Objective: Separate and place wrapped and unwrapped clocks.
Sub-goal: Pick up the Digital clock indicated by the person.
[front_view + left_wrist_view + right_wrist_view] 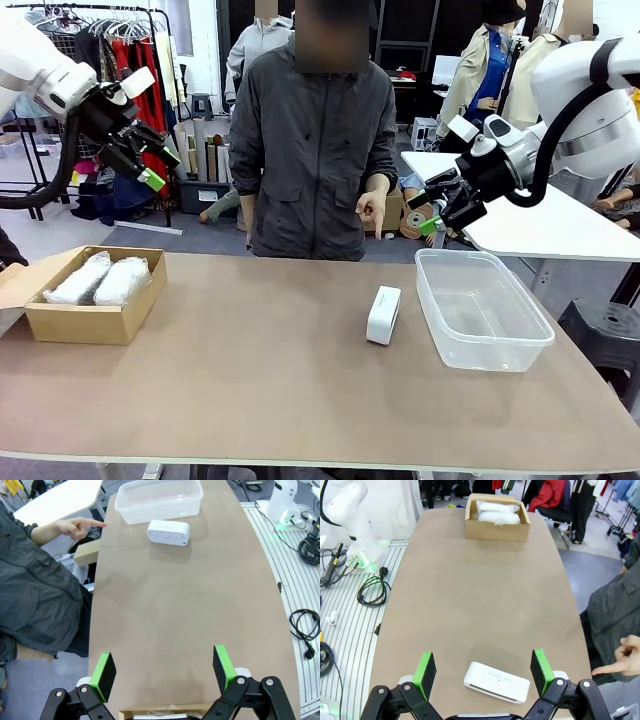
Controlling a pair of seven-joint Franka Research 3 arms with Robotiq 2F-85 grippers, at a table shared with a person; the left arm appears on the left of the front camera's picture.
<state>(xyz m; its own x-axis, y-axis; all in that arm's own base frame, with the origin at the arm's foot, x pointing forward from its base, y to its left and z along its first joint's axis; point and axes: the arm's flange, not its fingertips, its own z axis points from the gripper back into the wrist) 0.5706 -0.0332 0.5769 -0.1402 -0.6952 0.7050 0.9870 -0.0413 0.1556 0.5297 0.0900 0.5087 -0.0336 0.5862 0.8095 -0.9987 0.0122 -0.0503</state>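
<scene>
Two white bubble-wrapped clocks [100, 280] lie side by side in the brown cardboard box [80, 322] at the table's left; the right wrist view has them [496, 511] at its far end. The bare white clock [383, 314] stands on edge mid-table, just left of the clear tub [482, 307]. It also shows in the left wrist view [168, 532] and in the right wrist view [496, 682]. My left gripper [152, 165] hangs open high above the box, its green pads [106, 674] apart. My right gripper [432, 212] is open high up near the clear tub.
A person stands at the far side, one hand [372, 209] pointing a finger down toward the bare clock. The box's open flap [22, 280] juts out at the left edge. A white table [540, 225] stands behind on the right.
</scene>
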